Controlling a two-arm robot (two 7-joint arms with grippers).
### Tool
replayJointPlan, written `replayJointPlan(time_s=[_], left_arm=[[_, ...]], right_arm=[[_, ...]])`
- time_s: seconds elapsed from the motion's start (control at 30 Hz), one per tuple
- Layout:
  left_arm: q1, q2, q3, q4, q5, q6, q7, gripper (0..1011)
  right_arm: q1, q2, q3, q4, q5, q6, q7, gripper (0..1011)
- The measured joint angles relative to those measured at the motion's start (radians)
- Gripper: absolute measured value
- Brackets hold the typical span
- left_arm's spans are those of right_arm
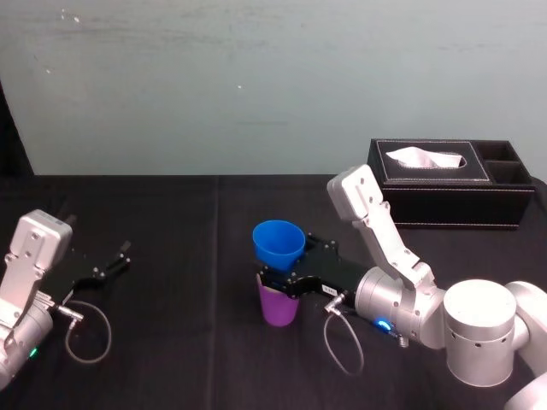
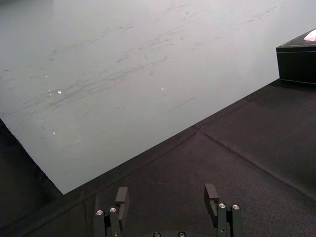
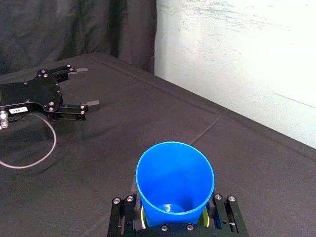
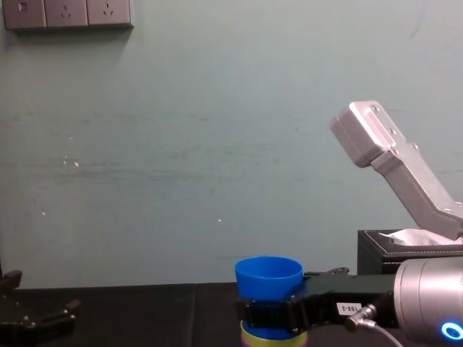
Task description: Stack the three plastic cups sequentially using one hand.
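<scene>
– Blue cup (image 1: 279, 242): who is holding it?
– The right tool (image 1: 275, 279) is clamping it by the lower wall, jaws pressing in from either side, at the lower middle of the head view.
– And what is sitting under it?
– In the chest view its base is dipping into the rim of the yellow-green cup (image 4: 253, 340), at the bottom edge of the frame. In the head view the purple cup (image 1: 279, 307) is standing upright on the tabletop (image 1: 188, 333), directly beneath the tool. The tool is hiding where those two meet; I am judging the yellow-green one is already sitting inside the purple.
– So which step is going on?
– I am reading it as the last one: the third cup is going into the stack and is not yet seated.
– What is the next move asking for?
– Probably opening the jaws right away so the blue cup drops into the stack, then backing away level.
– The other arm?
– The left tool (image 1: 118, 259) is sitting parked at the lower left of the head view, jaws spread and holding nothing.
</scene>
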Motion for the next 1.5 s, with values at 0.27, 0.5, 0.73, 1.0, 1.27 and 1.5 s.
replayJointPlan(time_s=[0.27,0.5,0.73,1.0,1.27,1.5], left_arm=[[0.000,0.000,0.000,0.000,0.000,0.000,0.000,1000],[0.000,0.000,0.000,0.000,0.000,0.000,0.000,1000],[0.000,0.000,0.000,0.000,0.000,0.000,0.000,1000],[0.000,0.000,0.000,0.000,0.000,0.000,0.000,1000],[0.000,0.000,0.000,0.000,0.000,0.000,0.000,1000],[0.000,0.000,0.000,0.000,0.000,0.000,0.000,1000]], right_arm=[[0.000,0.000,0.000,-0.001,0.000,0.001,0.000,724],[0.001,0.001,0.000,-0.002,0.000,0.002,0.000,808],[0.001,0.001,0.000,-0.003,0.000,0.002,0.001,1003],[-0.001,0.000,0.004,-0.004,0.002,0.001,0.001,1000],[-0.036,-0.019,0.063,-0.025,0.033,-0.084,-0.039,1000],[-0.074,-0.038,0.115,-0.046,0.028,-0.114,-0.119,1000]])
